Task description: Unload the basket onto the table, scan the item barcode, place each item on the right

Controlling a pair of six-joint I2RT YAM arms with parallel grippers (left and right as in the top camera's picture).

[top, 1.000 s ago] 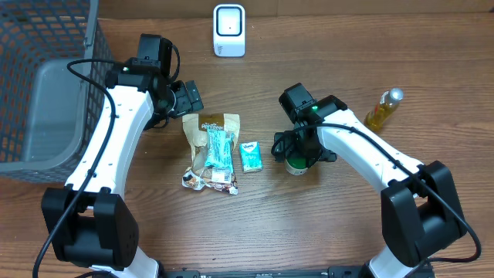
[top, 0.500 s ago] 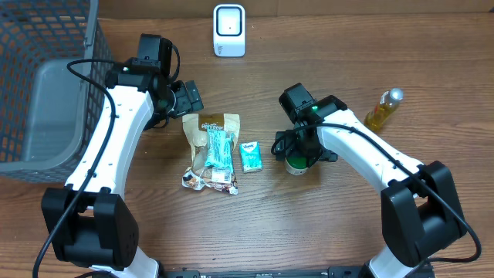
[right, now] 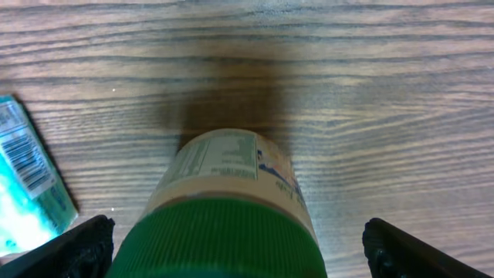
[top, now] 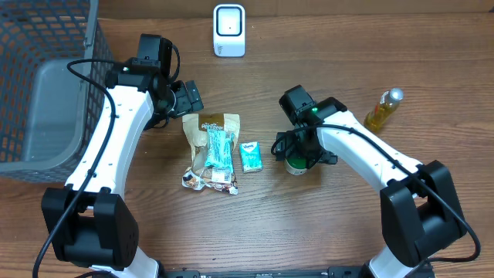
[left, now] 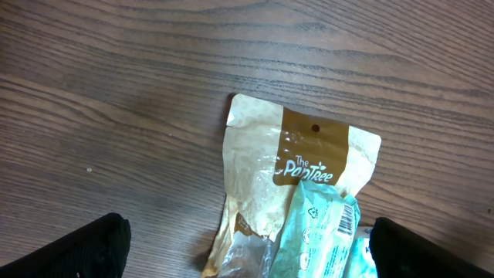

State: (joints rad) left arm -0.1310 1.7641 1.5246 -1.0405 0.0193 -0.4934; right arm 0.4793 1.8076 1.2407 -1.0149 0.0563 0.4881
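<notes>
Pouches (top: 210, 147) and teal box (top: 250, 157) lie beside green-lidded jar (right: 224, 205).

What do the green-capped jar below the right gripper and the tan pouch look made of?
Green-capped jar: the lid looks like moulded plastic, judging by its fine vertical ribs. The body wears a printed paper or film label, and the wall beneath it is hidden. Tan pouch: probably kraft-look plastic film, as it is creased and glossy where light catches it.
</notes>
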